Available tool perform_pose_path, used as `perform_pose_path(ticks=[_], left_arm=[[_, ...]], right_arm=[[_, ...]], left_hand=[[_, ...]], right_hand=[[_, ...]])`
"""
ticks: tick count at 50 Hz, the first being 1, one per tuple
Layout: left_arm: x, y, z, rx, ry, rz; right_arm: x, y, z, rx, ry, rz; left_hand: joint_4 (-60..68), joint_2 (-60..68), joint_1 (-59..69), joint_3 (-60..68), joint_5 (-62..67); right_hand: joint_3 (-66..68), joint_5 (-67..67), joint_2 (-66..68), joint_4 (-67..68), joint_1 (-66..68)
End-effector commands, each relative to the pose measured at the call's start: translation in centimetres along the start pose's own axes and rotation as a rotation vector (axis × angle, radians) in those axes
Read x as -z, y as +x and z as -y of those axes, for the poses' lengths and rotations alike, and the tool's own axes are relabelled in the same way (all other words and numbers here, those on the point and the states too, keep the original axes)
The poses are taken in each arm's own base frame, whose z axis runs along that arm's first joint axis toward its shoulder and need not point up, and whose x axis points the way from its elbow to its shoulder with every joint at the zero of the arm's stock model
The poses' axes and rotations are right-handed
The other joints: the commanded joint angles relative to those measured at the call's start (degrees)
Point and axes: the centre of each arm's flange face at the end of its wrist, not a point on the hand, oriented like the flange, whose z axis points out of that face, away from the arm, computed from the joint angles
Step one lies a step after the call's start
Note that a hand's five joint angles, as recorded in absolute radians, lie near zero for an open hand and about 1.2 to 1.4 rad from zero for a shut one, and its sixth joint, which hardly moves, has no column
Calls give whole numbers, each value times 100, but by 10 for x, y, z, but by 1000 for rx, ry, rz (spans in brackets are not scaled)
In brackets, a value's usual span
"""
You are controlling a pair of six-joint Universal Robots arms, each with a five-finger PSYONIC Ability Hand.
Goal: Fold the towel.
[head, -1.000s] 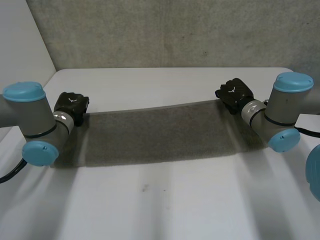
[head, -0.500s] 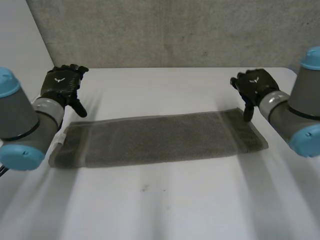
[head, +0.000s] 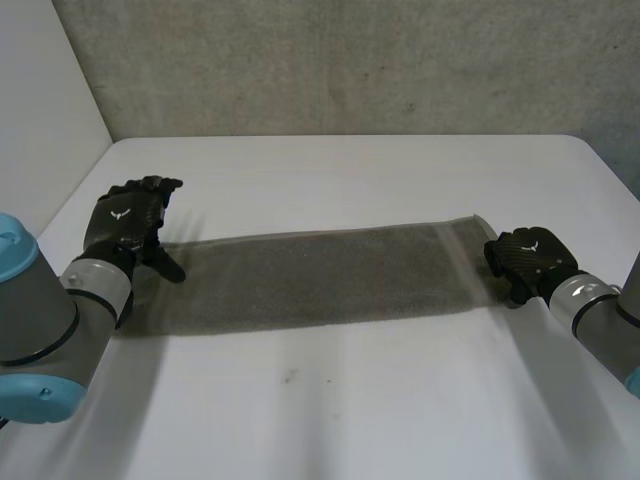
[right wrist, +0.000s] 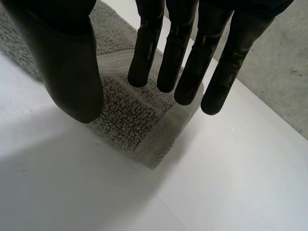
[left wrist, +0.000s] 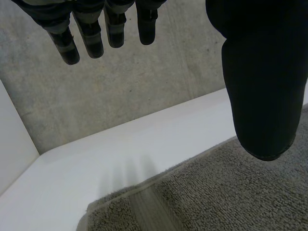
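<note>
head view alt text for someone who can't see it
A dark grey towel lies flat as a long strip across a white table, with a black robot hand at each short end: the left hand open, the right hand partly closed. A grey concrete wall stands behind the table.

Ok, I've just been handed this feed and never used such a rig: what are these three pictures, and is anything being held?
The head view looks down from behind two arms at a white table. A grey towel lies flat, stretched across it. The left robot hand is at the towel's left end, the right robot hand at its right end. The other two pictures come from a camera on each wrist, looking along the palm: the dark shapes are that hand's own fingers and thumb. Both hands are near a towel corner, the left with straight fingers and the right with half-curled ones, and hold nothing.
</note>
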Motion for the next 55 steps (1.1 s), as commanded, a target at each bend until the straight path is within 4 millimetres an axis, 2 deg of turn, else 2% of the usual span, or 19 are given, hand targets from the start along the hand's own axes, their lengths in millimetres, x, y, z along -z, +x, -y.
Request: perform_pose_path(ticks=[1, 8, 11, 12, 13, 18, 24, 34, 38, 41, 42, 43, 45, 48, 50, 51, 53, 54, 55], left_arm=[[2, 0, -3, -1, -10, -2], [2, 1, -4, -1, -15, -4], [2, 1, -5, 0, -17, -4], [2, 1, -5, 0, -18, -4], [2, 1, -5, 0, -18, -4], [3, 0, -6, 0, -20, -2], [4, 1, -5, 0, -20, -4], [4, 1, -5, 0, -20, -4], [4, 1, -5, 0, -20, -2], [4, 1, -6, 0, -21, -2], [4, 1, -5, 0, -20, -2], [4, 1, -5, 0, -20, -2], [4, 0, -5, 0, -20, -1], [5, 1, -6, 0, -21, -2], [5, 1, -6, 0, -23, -2], [5, 1, -6, 0, -23, -2], [5, 1, -6, 0, -21, -2], [5, 1, -6, 0, -21, -2], [5, 1, -5, 0, -20, -2]], right_arm=[[-9, 0, -8, 2, -4, 0], [-14, -1, -14, 2, -17, 1], [-16, -1, -17, 20, -25, 0], [-17, 1, -16, 29, -27, -11], [-17, 1, -16, 29, -27, -11], [-11, 31, -17, 26, -88, -142], [11, 44, -17, 17, -173, -164], [41, 133, -57, 171, -349, -325], [43, 136, -54, 196, -355, -328], [48, 141, -34, 216, -314, -362], [49, 136, -16, 232, -266, -366], [49, 136, -16, 232, -266, -366], [44, 106, 27, 259, -134, -325], [40, 88, 46, 260, -72, -294], [35, 46, 79, 262, 38, -209], [35, 46, 79, 262, 39, -209], [33, -5, 112, 284, 160, -105], [33, -5, 112, 284, 160, -105], [32, -39, 124, 301, 216, -32]], left_hand=[[43, 51, -6, 43, -165], [43, 51, -6, 43, -165], [43, 51, -6, 43, -165], [43, 51, -6, 43, -165], [43, 51, -6, 43, -165], [43, 51, -6, 43, -165], [43, 51, -6, 43, -165], [43, 51, -6, 43, -165], [43, 51, -6, 43, -165], [43, 51, -6, 43, -165], [43, 51, -6, 43, -165], [43, 51, -6, 43, -165], [43, 51, -6, 43, -165], [43, 51, -6, 43, -165], [43, 51, -6, 43, -165], [43, 51, -6, 43, -165], [43, 51, -6, 43, -165], [43, 51, -6, 43, -165], [43, 51, -6, 43, -165]], right_hand=[[16, 40, 24, 31, 30], [33, 57, 41, 48, 47], [1496, 1520, 1504, 1511, 1510], [3389, 3413, 3397, 3404, 3403], [3408, 3431, 3416, 3423, 3422], [3408, 3432, 3416, 3423, 3422], [3408, 3432, 3416, 3423, 3422], [3408, 3432, 3416, 3423, 3422], [3408, 3432, 3416, 3423, 3422], [3408, 3432, 3416, 3423, 3422], [3408, 3432, 3416, 3423, 3422], [3408, 3432, 3416, 3423, 3422], [3408, 3432, 3416, 3423, 3422], [3408, 3432, 3416, 3423, 3422], [3408, 3432, 3416, 3423, 3422], [3408, 3432, 3416, 3423, 3422], [3408, 3432, 3416, 3423, 3422], [3408, 3432, 3416, 3423, 3422], [3408, 3432, 3416, 3423, 3422]])
